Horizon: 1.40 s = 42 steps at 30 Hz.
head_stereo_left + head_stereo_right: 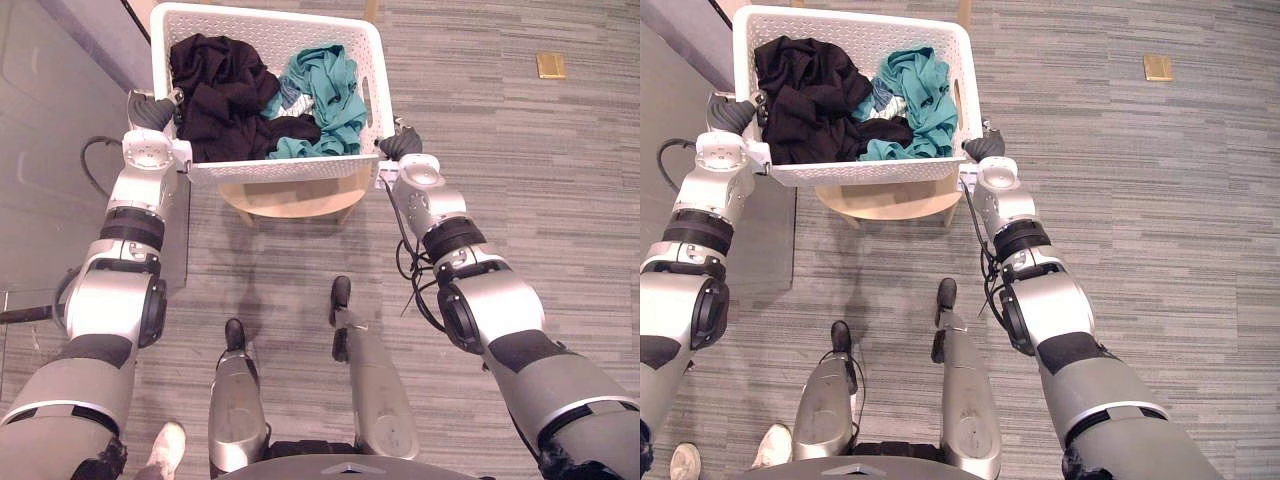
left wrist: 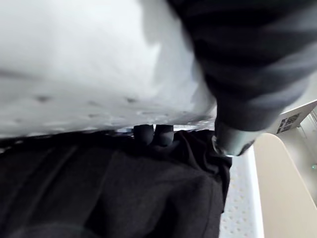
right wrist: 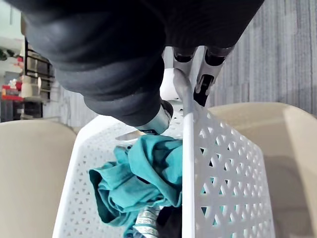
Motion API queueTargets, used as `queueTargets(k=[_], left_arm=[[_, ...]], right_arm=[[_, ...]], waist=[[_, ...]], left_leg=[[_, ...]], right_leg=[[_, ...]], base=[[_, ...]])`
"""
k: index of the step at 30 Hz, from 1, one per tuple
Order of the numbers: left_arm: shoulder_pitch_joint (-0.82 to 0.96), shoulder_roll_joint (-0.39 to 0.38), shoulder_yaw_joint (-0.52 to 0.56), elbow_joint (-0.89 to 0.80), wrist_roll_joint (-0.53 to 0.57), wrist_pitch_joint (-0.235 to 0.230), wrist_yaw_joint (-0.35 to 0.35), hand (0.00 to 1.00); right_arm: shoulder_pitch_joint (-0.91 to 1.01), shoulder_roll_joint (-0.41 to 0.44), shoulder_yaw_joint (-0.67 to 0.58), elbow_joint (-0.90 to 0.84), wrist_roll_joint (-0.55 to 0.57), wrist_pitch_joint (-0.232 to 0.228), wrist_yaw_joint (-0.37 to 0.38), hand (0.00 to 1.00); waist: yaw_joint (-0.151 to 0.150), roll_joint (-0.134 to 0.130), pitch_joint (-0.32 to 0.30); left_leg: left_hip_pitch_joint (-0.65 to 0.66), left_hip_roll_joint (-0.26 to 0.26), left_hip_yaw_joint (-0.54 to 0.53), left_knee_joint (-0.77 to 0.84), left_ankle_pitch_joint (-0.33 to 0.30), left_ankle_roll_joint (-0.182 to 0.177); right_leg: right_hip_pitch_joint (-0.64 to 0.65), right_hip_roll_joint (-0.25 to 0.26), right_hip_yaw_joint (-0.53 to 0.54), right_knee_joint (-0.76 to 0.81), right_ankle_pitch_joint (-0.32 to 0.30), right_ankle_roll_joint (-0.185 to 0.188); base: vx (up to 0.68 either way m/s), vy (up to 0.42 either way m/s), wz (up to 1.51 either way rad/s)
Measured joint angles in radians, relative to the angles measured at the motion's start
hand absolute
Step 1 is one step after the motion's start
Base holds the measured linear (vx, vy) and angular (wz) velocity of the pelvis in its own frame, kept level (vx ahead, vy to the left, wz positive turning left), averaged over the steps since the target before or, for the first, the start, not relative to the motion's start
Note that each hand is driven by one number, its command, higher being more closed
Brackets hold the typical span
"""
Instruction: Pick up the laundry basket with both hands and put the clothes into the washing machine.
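The white perforated laundry basket (image 1: 270, 170) sits over a round wooden stool (image 1: 285, 200); I cannot tell whether it rests on the stool or is lifted off it. Black clothes (image 1: 215, 95) fill its left half and teal clothes (image 1: 330, 90) its right half. My left hand (image 1: 152, 112) grips the basket's left rim; in the left wrist view its fingertips (image 2: 148, 134) curl over the rim onto the black cloth. My right hand (image 1: 396, 146) is opening at the right rim, with its fingers (image 3: 208, 59) outside the basket and its thumb (image 3: 148, 114) inside.
A grey glossy panel (image 1: 50, 120) lies along the left side. A brass floor plate (image 1: 551, 65) is set in the striped carpet at the far right. A person's white shoe (image 1: 165, 445) shows at the lower left.
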Motion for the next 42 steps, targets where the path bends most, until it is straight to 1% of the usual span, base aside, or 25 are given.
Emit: queueTargets(k=[1,3,6,8,12,16,20,25,28,31,33,36,39,40,42], left_arm=[[-0.003,-0.001,0.002,0.006,0.0,-0.001,0.002,0.0],[-0.009,-0.005,0.009,0.021,0.0,-0.022,0.013,0.0],[-0.021,-0.024,0.013,0.047,-0.003,-0.024,0.016,0.0],[-0.027,-0.035,0.018,0.047,-0.018,-0.035,0.017,0.0],[-0.037,-0.048,0.02,0.053,-0.037,-0.036,0.009,0.0],[-0.072,-0.059,0.028,0.068,-0.037,-0.036,0.008,0.0],[-0.078,-0.056,0.028,0.071,-0.037,-0.036,0.007,0.0],[-0.078,-0.037,0.017,0.083,-0.037,-0.036,-0.016,0.0],[-0.077,-0.019,0.017,0.102,-0.036,-0.038,-0.025,0.0],[-0.068,-0.001,0.017,0.103,-0.036,-0.05,-0.03,0.0],[-0.045,0.014,0.019,0.103,-0.036,-0.061,-0.03,0.0],[0.022,0.016,0.022,0.103,-0.034,-0.062,-0.032,0.0],[0.07,0.016,0.031,0.102,-0.034,-0.062,-0.033,0.0],[0.099,0.017,0.052,0.091,-0.034,-0.062,-0.034,0.0],[0.138,0.019,0.057,0.061,-0.034,-0.061,-0.035,0.0]], right_arm=[[0.0,0.0,-0.007,0.001,0.0,0.0,0.0,0.0],[-0.015,-0.002,-0.017,0.011,0.001,-0.002,0.001,0.0],[-0.071,0.007,-0.02,0.034,0.024,-0.022,0.002,0.0],[-0.099,0.008,-0.026,0.034,0.034,-0.04,0.007,0.0],[-0.114,0.011,-0.025,0.034,0.035,-0.061,0.012,0.0],[-0.114,0.008,-0.024,0.036,0.041,-0.062,0.033,0.0],[-0.114,0.008,-0.009,0.038,0.041,-0.063,0.034,0.0],[-0.107,0.005,0.009,0.037,0.025,-0.063,0.044,0.0],[-0.083,0.001,0.045,0.037,0.02,-0.062,0.052,0.0],[-0.046,-0.001,0.044,0.038,0.02,-0.062,0.053,0.0],[-0.024,-0.003,0.042,0.038,0.02,-0.062,0.054,0.0],[-0.003,-0.005,0.04,0.07,0.019,-0.059,0.056,0.0],[0.023,-0.012,0.034,0.066,0.002,-0.059,0.067,0.0],[0.038,-0.011,0.035,0.063,0.0,-0.059,0.076,0.0],[0.064,-0.013,0.036,0.04,0.0,-0.059,0.076,0.0]], waist=[[0.0,0.0,0.0],[0.0,0.0,0.0],[-0.001,0.001,0.0],[-0.001,0.001,0.001],[0.002,0.002,0.001],[0.004,0.01,0.005],[0.003,0.021,0.011],[0.004,0.021,0.011],[0.004,0.021,0.011],[0.003,0.021,0.011],[0.001,0.021,0.011],[0.001,0.028,0.014],[0.004,0.034,0.016],[0.004,0.035,0.016],[0.004,0.036,0.016]], left_leg=[[-0.001,0.0,0.0,0.0,0.0,0.0],[-0.005,-0.003,0.0,0.001,0.0,0.0],[-0.007,-0.004,-0.001,0.006,0.0,0.0],[-0.015,-0.003,-0.008,0.016,0.0,0.0],[-0.018,-0.003,-0.014,0.018,0.0,0.0],[-0.029,-0.004,-0.015,0.02,0.001,0.001],[-0.037,-0.007,-0.015,0.019,0.001,0.001],[-0.038,-0.007,-0.014,0.019,0.001,0.001],[-0.036,-0.007,-0.013,0.02,0.001,0.001],[-0.029,-0.008,-0.014,0.022,0.001,0.001],[-0.024,-0.009,-0.014,0.024,0.001,0.001],[-0.003,-0.01,-0.013,0.023,0.0,0.002],[0.006,-0.01,-0.014,0.02,0.001,0.002],[0.006,-0.011,-0.014,0.019,0.001,0.002],[0.007,-0.011,-0.015,0.019,0.003,0.002]], right_leg=[[-0.001,-0.001,0.0,0.0,0.0,0.0],[-0.004,-0.003,0.0,0.0,0.0,0.0],[-0.004,-0.004,0.0,0.0,0.0,0.0],[-0.004,-0.004,-0.001,0.0,0.0,0.0],[-0.004,-0.005,-0.002,-0.001,0.002,0.001],[-0.004,-0.004,-0.004,-0.021,0.016,0.003],[-0.006,-0.004,-0.003,-0.037,0.027,0.004],[-0.008,-0.005,-0.003,-0.037,0.027,0.004],[-0.007,-0.005,-0.002,-0.036,0.027,0.004],[0.003,-0.006,-0.002,-0.035,0.027,0.004],[0.006,-0.007,0.0,-0.032,0.027,0.004],[0.025,-0.007,0.003,-0.032,0.026,0.005],[0.033,-0.007,0.003,-0.032,0.022,0.009],[0.033,-0.007,0.003,-0.032,0.02,0.012],[0.035,-0.008,0.002,-0.032,0.02,0.012]], base=[[0.03,0.012,0.01],[0.04,0.018,0.01],[0.0,0.0,0.0],[-0.01,-0.012,0.05],[-0.01,-0.01,0.02],[0.0,0.0,0.0],[0.02,0.0,-0.01],[0.04,-0.004,0.0],[0.01,-0.002,0.0],[0.0,0.0,0.0],[0.0,0.0,0.0],[0.0,0.0,0.0],[0.0,0.0,0.0],[0.0,0.0,0.0],[0.0,0.0,0.0]])
